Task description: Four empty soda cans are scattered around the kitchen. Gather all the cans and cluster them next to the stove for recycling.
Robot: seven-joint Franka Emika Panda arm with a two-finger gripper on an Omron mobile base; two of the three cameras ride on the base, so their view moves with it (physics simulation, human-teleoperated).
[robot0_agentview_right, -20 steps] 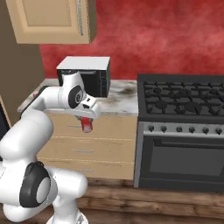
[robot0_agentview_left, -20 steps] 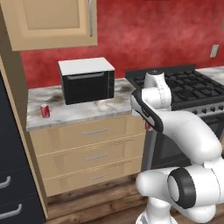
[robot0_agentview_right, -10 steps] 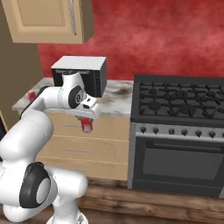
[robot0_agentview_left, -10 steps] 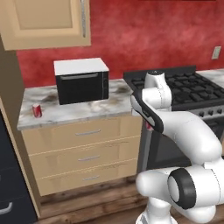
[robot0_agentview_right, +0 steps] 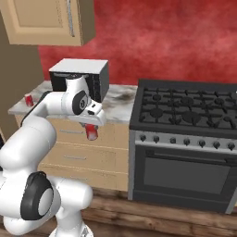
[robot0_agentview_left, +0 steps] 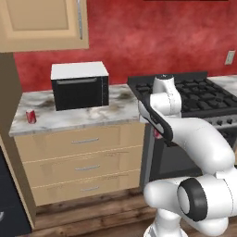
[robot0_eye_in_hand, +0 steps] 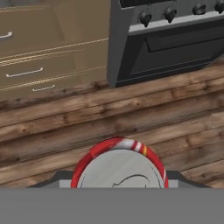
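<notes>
In the left base view, the arm is rising from the lower right, and a sliver of the red can (robot0_agentview_left: 157, 134) is peeking out beside its forearm near the centre of the frame. Another red can (robot0_agentview_left: 31, 116) is sitting at the left edge, on the marble counter (robot0_agentview_left: 83, 118), well apart from the stove (robot0_agentview_left: 203, 92) at the right, with the microwave (robot0_agentview_left: 79, 85) between them.

In the right base view, the gripper (robot0_agentview_right: 92, 131) is hanging left of centre with the red can clamped upright between its fingers, in front of the drawers (robot0_agentview_right: 69, 139) and below counter height. The stove is occupying the right half. The far can is showing at the left edge.

In the hand view, the camera is looking down over the held can's silver top at bottom centre, with the wood floor (robot0_eye_in_hand: 113, 113) beneath and the oven front (robot0_eye_in_hand: 170, 39) at upper right.

To do this step well, I judge the can should be lifted clear of the counter's edge, kept upright, then lowered onto the bare counter strip just beside the stove before releasing.
</notes>
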